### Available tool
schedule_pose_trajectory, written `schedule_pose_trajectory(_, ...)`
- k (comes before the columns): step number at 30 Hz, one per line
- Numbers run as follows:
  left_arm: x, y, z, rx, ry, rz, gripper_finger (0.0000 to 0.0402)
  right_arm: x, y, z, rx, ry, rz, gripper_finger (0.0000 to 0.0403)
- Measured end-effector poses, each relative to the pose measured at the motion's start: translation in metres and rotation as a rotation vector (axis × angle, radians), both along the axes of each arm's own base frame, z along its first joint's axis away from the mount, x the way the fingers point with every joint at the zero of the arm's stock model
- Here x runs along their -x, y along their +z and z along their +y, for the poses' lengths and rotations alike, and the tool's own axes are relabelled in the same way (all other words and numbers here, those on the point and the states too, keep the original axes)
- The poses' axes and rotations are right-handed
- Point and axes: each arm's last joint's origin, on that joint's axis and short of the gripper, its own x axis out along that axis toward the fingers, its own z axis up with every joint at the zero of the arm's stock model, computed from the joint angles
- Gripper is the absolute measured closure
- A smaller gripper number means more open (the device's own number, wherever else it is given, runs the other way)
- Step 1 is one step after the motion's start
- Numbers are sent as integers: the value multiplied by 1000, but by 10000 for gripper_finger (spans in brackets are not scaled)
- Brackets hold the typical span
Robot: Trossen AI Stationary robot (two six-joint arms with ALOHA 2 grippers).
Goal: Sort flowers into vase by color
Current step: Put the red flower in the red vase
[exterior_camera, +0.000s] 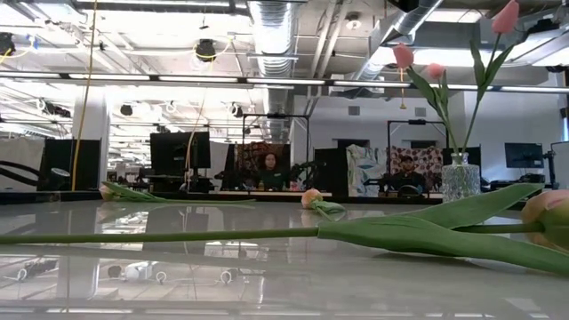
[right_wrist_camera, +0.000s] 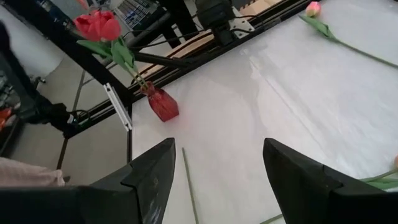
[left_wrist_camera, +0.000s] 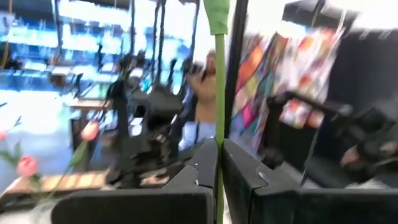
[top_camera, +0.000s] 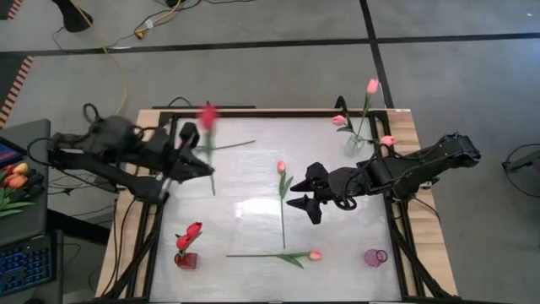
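Observation:
My left gripper [top_camera: 205, 166] is raised over the table's left half and shut on a red tulip, whose blurred head [top_camera: 207, 116] stands above it. My right gripper [top_camera: 305, 207] hovers open over the table's middle, beside a salmon-pink tulip [top_camera: 282, 166] that lies flat with its stem [right_wrist_camera: 189, 186] running toward the near edge. Another salmon-pink tulip [top_camera: 314, 254] lies along the near edge [exterior_camera: 547, 218]. A red vase [top_camera: 186, 259] holds red tulips [right_wrist_camera: 98, 26]. A clear vase [top_camera: 354, 143] holds three pink tulips [exterior_camera: 404, 55]. A small purple vase [top_camera: 375, 257] stands near right. My left gripper pinches the red tulip's thin green stem [left_wrist_camera: 219, 149] between its two fingers [left_wrist_camera: 202, 165]. The fingers lie level and across the stem, pointing toward the table's right. The tulip is lifted clear and roughly upright, with its upper stem [left_wrist_camera: 216, 18] rising above the fingers and its lower end [top_camera: 213, 190] hanging below.
A further thin stem with a leaf [top_camera: 229, 146] lies on the table beside the left arm, and its pale head [exterior_camera: 107, 190] shows in the low view. More tulips [top_camera: 15, 177] and a laptop sit on a side stand to the left. People sit in the room beyond.

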Motion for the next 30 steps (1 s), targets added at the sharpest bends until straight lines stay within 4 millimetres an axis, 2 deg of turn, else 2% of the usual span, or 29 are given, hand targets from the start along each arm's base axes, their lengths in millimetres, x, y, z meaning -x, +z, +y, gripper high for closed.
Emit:
schedule_pose_trajectory(6, 28, -37, -11, 68, -113, -165, 401, 0, -1, 0, 23, 12, 6, 133)
schedule_pose_trajectory(12, 55, -76, -17, 100, -341, -153, 401, -1, -1, -4, 31, 0, 6, 133)
schedule_pose_trajectory(15, 65, -90, -18, 132, -433, -165, 401, -2, -1, -7, 32, -8, 6, 133)
schedule_pose_trajectory(19, 80, -98, -16, 137, -542, -257, 401, -3, -1, -10, 31, -22, 6, 133)
schedule_pose_trajectory(25, 91, -116, -16, 133, -662, -222, 401, -4, 0, -16, -20, -68, 5, 133)
schedule_pose_trajectory(30, 89, -144, -21, 132, -732, -150, 401, -5, 0, -19, -65, -100, 4, 133)
